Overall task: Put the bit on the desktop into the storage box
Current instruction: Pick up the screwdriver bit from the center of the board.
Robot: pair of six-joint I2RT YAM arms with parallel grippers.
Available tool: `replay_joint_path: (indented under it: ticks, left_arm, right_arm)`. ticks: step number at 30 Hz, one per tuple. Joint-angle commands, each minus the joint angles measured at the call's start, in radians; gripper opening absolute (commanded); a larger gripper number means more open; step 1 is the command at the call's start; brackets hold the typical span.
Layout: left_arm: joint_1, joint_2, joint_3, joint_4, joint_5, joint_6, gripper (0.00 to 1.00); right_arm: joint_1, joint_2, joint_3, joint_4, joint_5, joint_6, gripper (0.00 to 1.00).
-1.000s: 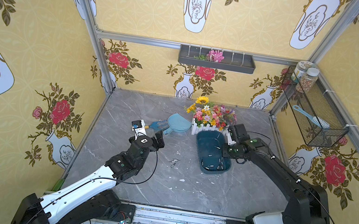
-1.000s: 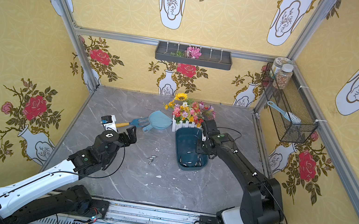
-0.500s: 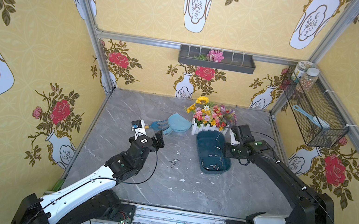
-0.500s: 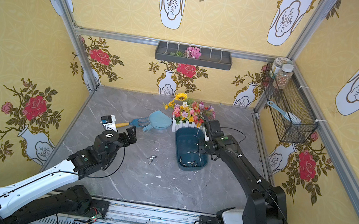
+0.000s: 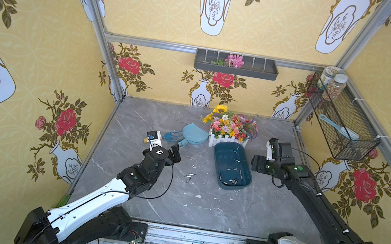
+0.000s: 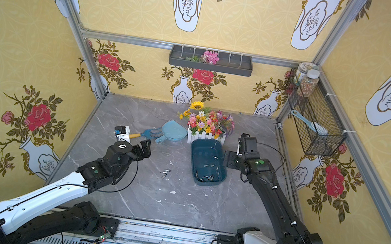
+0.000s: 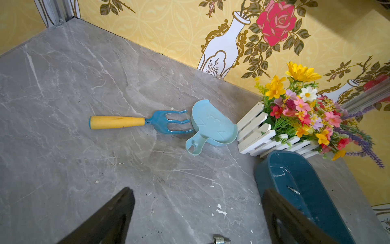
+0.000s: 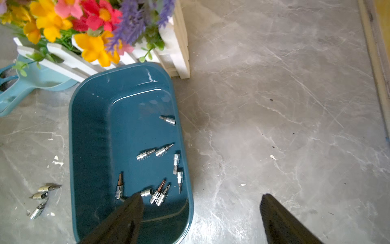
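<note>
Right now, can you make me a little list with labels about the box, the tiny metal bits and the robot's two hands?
storage box: on the desktop, right beside the flower planter
bits in the box: several
loose bits: three, on the desktop beside the box
left gripper: open, empty
right gripper: open, empty, by the box's rim

The storage box (image 8: 90,131) is glossy dark teal plastic, smooth enough to catch highlights. The bits (image 8: 166,120) inside it are bright polished metal. Around the box, the desktop (image 8: 274,105) looks like matt grey stone, scuffed and flecked white. Beside the box, the dustpan (image 7: 213,126) is smooth pale plastic and the fence planter (image 7: 255,131) looks like matt white painted wood.
</note>
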Motion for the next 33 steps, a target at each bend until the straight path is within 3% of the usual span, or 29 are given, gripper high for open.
replay_joint_path:
  ticks: [1,9,16,33]
  left_arm:
    - [0.002,0.014,0.018,-0.044,0.057,0.028,1.0]
    - [0.002,0.11,0.099,-0.172,0.199,0.062,0.94]
    - [-0.001,0.293,0.214,-0.366,0.324,0.073,0.75]
    - [-0.006,0.487,0.25,-0.35,0.545,0.092,0.53]
  right_arm:
    - [-0.044,-0.034,-0.024,0.057,-0.015,0.006,0.98]
    - [-0.15,-0.091,-0.063,0.098,-0.083,0.01,0.97]
    - [-0.175,-0.095,-0.069,0.104,-0.095,0.011,0.97]
    - [-0.186,-0.098,-0.08,0.105,-0.092,0.01,0.97]
